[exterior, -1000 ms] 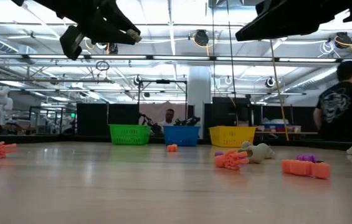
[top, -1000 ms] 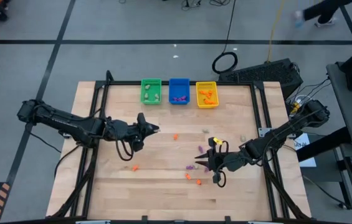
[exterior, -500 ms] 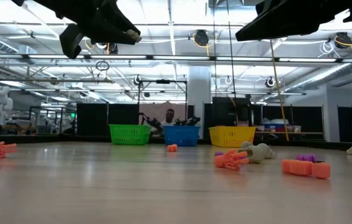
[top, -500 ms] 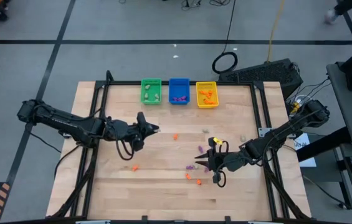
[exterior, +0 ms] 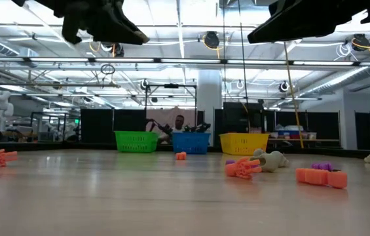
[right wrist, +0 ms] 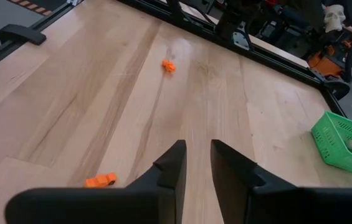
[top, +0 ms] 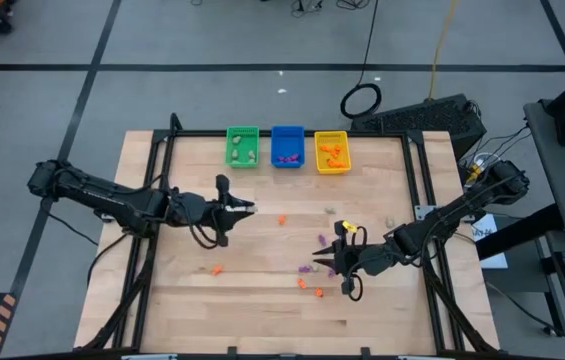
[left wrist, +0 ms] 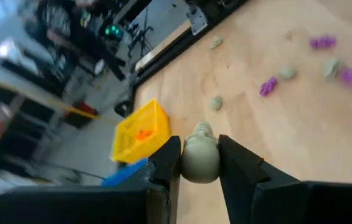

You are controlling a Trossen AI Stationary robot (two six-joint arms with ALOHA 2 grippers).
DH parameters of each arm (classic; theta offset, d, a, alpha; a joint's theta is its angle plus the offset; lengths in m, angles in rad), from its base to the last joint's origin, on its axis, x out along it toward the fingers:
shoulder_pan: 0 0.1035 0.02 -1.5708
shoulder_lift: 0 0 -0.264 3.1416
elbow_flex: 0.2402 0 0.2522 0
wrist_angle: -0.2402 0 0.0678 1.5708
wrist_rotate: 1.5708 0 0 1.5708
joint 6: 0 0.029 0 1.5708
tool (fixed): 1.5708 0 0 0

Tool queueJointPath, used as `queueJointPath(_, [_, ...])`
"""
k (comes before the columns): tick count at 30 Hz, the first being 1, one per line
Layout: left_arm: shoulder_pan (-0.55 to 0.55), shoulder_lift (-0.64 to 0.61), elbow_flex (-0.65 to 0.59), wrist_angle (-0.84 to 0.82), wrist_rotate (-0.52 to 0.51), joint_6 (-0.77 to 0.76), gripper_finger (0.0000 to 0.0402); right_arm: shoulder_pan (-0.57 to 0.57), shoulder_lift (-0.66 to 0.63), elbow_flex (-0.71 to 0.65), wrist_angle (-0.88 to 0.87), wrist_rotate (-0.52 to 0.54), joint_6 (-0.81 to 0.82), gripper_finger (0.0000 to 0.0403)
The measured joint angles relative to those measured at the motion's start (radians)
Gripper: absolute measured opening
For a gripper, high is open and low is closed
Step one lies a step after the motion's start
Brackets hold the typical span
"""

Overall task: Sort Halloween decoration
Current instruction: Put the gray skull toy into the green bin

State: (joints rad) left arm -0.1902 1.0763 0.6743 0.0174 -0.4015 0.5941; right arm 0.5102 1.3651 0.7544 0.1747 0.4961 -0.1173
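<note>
The Halloween decoration is many tiny trinkets. Orange ones [top: 282,219] [top: 217,269], purple ones [top: 305,269] and pale ones [top: 330,210] lie loose on the wooden table. My left gripper [top: 247,209] hovers over the table's left middle, shut on a pale rounded trinket [left wrist: 200,158]. Over the near right of the table, my right gripper [top: 320,252] [right wrist: 199,152] hangs with a narrow gap between its fingers and nothing in it. An orange trinket [right wrist: 99,180] lies on the wood below and beside it. My left gripper pinches the pale trinket by its two rounded sides [left wrist: 188,163] between its two fingers [left wrist: 166,165]. The fingers come from the table's left, slanting slightly downward. The trinket is lifted clear of the table, and its small knob [left wrist: 202,129] sticks out past the fingertips.
Three small bins stand in a row at the table's far edge: green [top: 242,146], blue [top: 287,146] and yellow [top: 331,152], each with trinkets inside. A black frame [top: 414,170] edges the table. More purple [left wrist: 268,86] and pale [left wrist: 216,102] trinkets lie ahead of the left gripper.
My left gripper has rolled about its own pointing line while staying in place, still shut on the pale trinket. The right arm has kept still.
</note>
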Motion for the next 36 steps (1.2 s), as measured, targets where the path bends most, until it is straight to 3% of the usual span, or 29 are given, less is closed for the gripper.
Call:
queueJointPath(11, [0.000, 0.000, 0.000, 0.000, 0.004, -0.721, 0.0085, 0.000, 0.000, 0.000, 0.000, 0.000, 0.000, 0.0059])
queueJointPath(18, [0.000, 0.000, 0.000, 0.000, 0.005, -1.072, 0.0085, 0.000, 0.000, 0.000, 0.000, 0.000, 0.000, 0.0059])
queueJointPath(25, [0.000, 0.000, 0.000, -0.001, 0.005, -1.062, 0.0085, 0.000, 0.000, 0.000, 0.000, 0.000, 0.000, 0.0059])
queueJointPath(33, [0.000, 0.000, 0.000, 0.007, 0.002, -0.517, 0.0085, 0.000, 0.000, 0.000, 0.000, 0.000, 0.000, 0.0059])
queueJointPath(36, [0.000, 0.000, 0.000, 0.036, 0.000, -0.421, 0.0085, 0.000, 0.000, 0.000, 0.000, 0.000, 0.000, 0.0059])
